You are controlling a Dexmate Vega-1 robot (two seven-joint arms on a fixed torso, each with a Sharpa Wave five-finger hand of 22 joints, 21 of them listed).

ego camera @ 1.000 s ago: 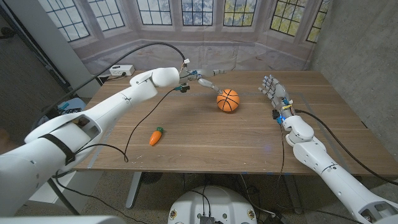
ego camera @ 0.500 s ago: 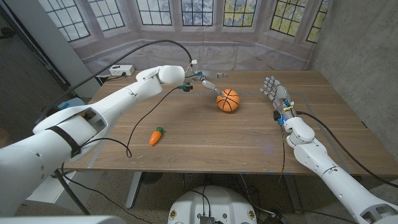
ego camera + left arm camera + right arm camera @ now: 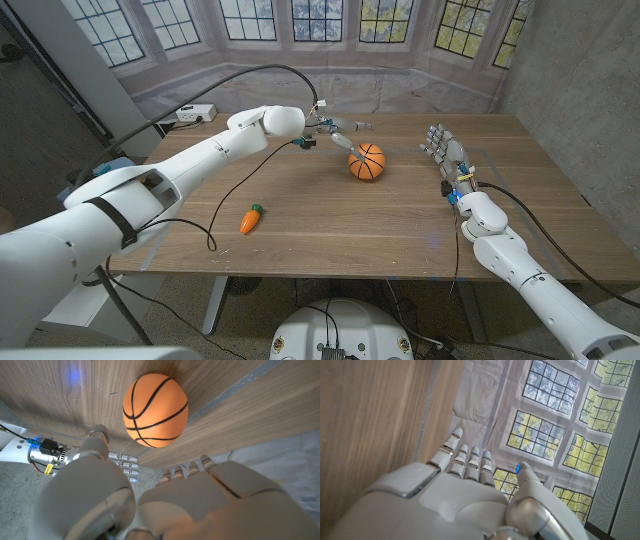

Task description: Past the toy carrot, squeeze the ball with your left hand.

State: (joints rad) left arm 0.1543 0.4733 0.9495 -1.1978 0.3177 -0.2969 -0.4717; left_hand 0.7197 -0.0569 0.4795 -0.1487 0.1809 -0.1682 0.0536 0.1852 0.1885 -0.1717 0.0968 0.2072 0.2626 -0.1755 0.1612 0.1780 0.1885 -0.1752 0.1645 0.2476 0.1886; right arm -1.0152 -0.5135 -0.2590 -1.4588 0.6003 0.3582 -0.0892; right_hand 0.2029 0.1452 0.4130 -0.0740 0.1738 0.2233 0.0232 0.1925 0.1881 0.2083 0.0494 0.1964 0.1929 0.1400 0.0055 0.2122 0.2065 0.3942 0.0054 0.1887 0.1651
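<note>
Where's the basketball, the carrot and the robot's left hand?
ball [image 3: 367, 162], head view, middle of its orange skin.
toy carrot [image 3: 250, 219], head view, orange body.
left hand [image 3: 335, 131], head view, middle of the hand.

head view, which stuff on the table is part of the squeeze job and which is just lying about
Part of the job:
- ball, orange with black lines
- toy carrot, the marker to reach past
- left hand, open, just behind the ball

Just there:
- right hand, open, off to the ball's right
- white box at the table's far left corner
</note>
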